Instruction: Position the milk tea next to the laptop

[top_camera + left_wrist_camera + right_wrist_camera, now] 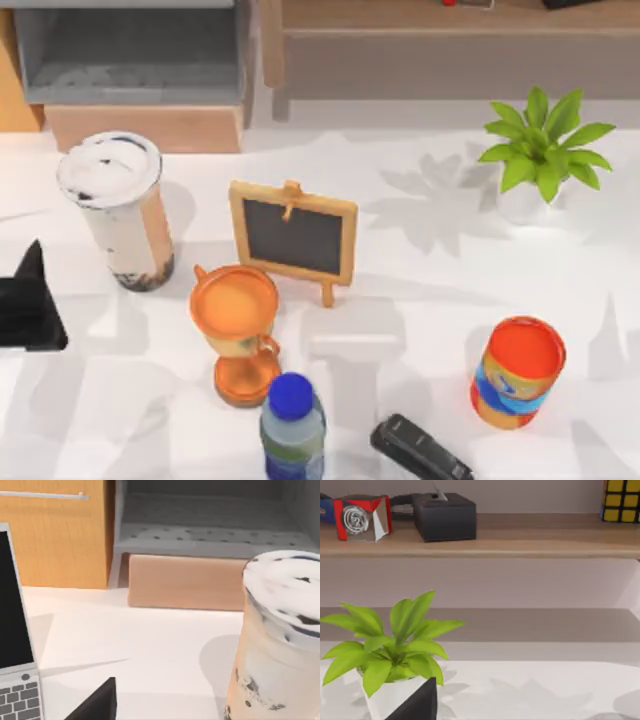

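The milk tea [120, 210] is seen upright on the table [430, 300], not yet grasped, just beyond the left fingers [30, 300], whose opening cannot be told, with the laptop [12, 645] on their other side and the move unstarted.

Clear plastic milk tea [120, 215], glossy orange goblet [238, 330], wood-framed matt chalkboard [293, 232], smooth white tabletop [430, 300].
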Available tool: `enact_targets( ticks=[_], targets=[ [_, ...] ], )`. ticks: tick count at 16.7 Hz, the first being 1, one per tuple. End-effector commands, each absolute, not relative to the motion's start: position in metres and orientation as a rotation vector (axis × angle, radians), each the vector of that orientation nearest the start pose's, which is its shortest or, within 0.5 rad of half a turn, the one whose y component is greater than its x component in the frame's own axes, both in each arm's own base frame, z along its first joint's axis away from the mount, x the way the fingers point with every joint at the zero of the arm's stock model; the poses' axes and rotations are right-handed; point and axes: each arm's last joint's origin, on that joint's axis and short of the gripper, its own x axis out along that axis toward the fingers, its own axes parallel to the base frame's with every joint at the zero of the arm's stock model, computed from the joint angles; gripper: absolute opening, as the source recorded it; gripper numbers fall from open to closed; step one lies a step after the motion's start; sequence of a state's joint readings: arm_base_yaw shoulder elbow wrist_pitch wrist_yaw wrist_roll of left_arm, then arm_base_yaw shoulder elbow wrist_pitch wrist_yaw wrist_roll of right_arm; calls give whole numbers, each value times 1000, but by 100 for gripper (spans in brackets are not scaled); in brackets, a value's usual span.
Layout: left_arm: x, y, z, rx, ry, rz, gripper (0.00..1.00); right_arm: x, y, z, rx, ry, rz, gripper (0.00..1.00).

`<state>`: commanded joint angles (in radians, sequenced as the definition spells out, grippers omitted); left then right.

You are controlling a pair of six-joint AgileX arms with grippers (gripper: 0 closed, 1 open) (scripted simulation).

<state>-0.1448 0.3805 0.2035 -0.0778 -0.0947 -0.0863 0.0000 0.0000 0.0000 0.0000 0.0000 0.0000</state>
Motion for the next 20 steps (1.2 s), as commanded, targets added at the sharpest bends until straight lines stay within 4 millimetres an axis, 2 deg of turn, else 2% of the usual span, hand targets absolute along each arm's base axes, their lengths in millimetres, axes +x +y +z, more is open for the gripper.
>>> enact_targets(
  ticks=[5, 10, 13, 20],
  targets=[
    [171, -43, 207, -55, 493, -45, 100, 106, -1, 160, 0, 0, 0, 100],
    [210, -75, 205, -20, 654, -34, 100, 106, -1, 160, 0, 0, 0, 100],
    [220, -85, 202, -5, 695, -30, 100, 106, -1, 160, 0, 0, 0, 100],
    [223, -86, 200, -6, 694, -29, 100, 106, -1, 160, 0, 0, 0, 100]
  ],
)
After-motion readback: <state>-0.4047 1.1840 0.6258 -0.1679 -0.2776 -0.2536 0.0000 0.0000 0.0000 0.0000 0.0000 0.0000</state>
